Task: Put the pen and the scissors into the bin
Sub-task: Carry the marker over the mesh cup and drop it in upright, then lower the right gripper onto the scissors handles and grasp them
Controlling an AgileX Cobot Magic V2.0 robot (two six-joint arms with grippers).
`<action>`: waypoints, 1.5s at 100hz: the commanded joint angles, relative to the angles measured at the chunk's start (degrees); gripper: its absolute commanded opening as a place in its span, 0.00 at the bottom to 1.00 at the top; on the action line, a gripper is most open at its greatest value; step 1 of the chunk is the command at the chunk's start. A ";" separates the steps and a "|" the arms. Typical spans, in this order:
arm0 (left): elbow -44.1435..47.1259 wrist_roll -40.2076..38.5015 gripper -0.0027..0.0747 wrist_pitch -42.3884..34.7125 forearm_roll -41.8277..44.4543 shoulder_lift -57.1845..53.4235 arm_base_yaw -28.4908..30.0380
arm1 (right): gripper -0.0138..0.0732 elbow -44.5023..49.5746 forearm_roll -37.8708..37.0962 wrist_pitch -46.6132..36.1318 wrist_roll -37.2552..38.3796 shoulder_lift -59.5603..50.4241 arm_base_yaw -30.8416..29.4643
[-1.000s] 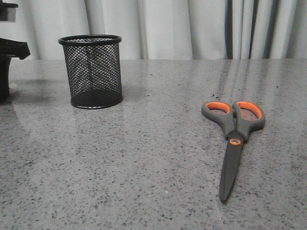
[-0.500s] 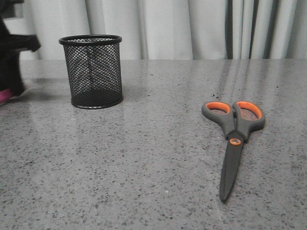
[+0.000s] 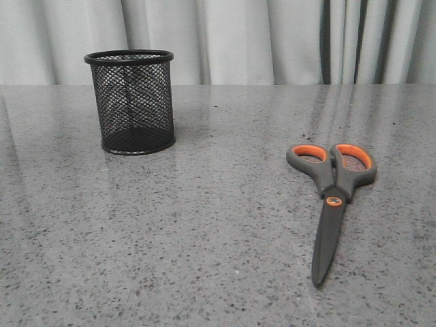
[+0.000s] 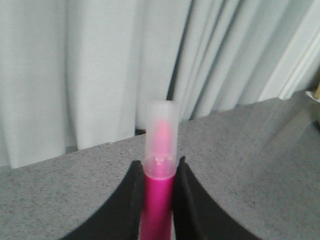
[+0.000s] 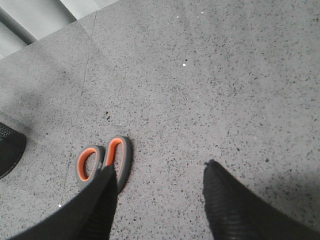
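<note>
The black mesh bin [image 3: 129, 101] stands upright at the back left of the table. The scissors [image 3: 332, 197] lie flat at the right, handles away from me, blades closed and pointing toward the front. In the left wrist view my left gripper [image 4: 158, 167] is shut on the pink pen [image 4: 159, 200], its whitish cap [image 4: 161, 137] sticking out past the fingertips, held above the table. My right gripper [image 5: 161, 170] is open above the table; the scissors' handles [image 5: 102, 160] show just beyond its one finger. Neither gripper shows in the front view.
Pale curtains [image 3: 272, 41] hang behind the grey speckled table [image 3: 204, 225]. The bin's edge [image 5: 9, 147] shows at the side of the right wrist view.
The left arm, seen at the left edge of the front view with the pink pen, has gone out of that view. Bin and scissors have not moved.
</note>
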 commanded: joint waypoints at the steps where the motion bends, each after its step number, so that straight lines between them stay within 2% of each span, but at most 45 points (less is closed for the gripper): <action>1: 1.99 6.64 0.01 -6.60 -6.60 -1.44 -3.14 | 0.56 -2.08 0.39 -4.58 -0.58 0.62 0.04; 13: 8.16 12.14 0.01 -15.10 -14.47 -1.44 -5.27 | 0.56 -2.08 0.39 -4.05 -0.58 0.62 0.04; 23: 12.46 20.49 0.01 -19.32 -22.80 -1.06 -5.73 | 0.56 -2.08 0.39 -4.05 -0.58 0.62 0.04; 33: 13.41 28.23 0.01 -17.49 -31.61 -0.17 -5.73 | 0.56 -2.08 0.39 -4.58 -0.58 0.62 0.04; 47: 13.30 43.72 0.01 -8.97 -44.14 1.45 -5.73 | 0.56 -2.08 0.39 -5.41 -0.58 0.62 0.04; 87: 13.54 45.07 0.02 -8.26 -44.14 5.35 -5.73 | 0.56 -2.08 0.39 -3.27 -0.58 0.62 0.04; 96: 13.54 45.07 0.12 -8.39 -44.14 5.44 -5.73 | 0.56 -2.08 0.39 -4.01 -0.58 0.62 0.04; 101: 13.14 45.07 0.24 -8.39 -44.14 5.44 -5.73 | 0.56 -2.08 0.39 -4.68 -0.58 0.62 0.04; 111: 12.41 45.07 0.55 -8.48 -44.14 5.05 -5.61 | 0.56 -2.08 0.39 -5.97 -0.58 0.62 0.04; 118: 12.02 45.07 0.68 -8.61 -44.04 3.45 -5.61 | 0.56 -2.88 0.39 -5.69 -0.58 0.62 0.04; 129: 11.93 45.07 0.70 -9.60 -42.58 -1.86 -5.61 | 0.56 -5.37 1.69 -4.79 -3.03 0.76 1.12; 142: 11.93 45.07 0.70 -9.68 -41.02 -11.23 -5.61 | 0.56 -10.33 10.12 -1.38 -11.29 3.55 4.38; 150: 11.93 45.07 0.70 -9.58 -41.02 -17.03 -5.72 | 0.56 -13.32 12.01 2.06 -12.66 7.86 7.80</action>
